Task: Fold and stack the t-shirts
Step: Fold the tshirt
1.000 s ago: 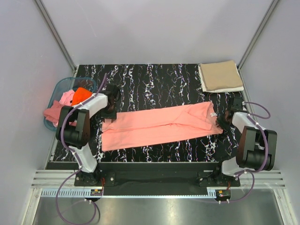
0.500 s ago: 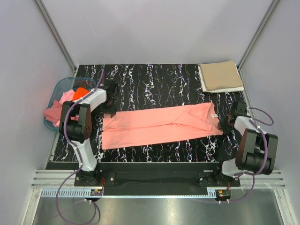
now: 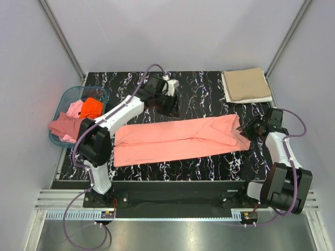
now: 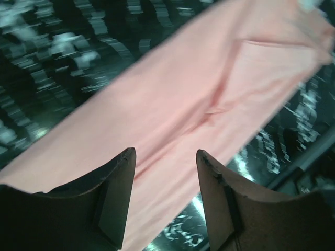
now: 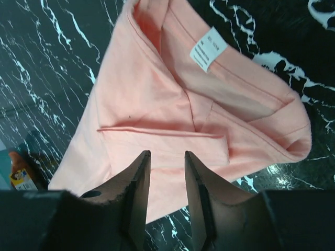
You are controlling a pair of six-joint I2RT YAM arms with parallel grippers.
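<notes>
A salmon-pink t-shirt lies folded lengthwise in a long strip across the table. In the left wrist view the shirt passes blurred beneath my left gripper, which is open and empty. From above, the left gripper hangs over the strip's far edge, near the middle. My right gripper is at the strip's right end. In its own view the right gripper is open above the collar end of the shirt, near the white label, holding nothing. A folded tan t-shirt lies at the back right.
A translucent teal basket stands at the left table edge with an orange shirt inside and pink shirts spilling over its rim. Grey walls and metal posts close in the table on three sides.
My left arm swung from the shirt's left end out to the back middle of the table. My right gripper opened, let go of the shirt's right end and lifted slightly.
</notes>
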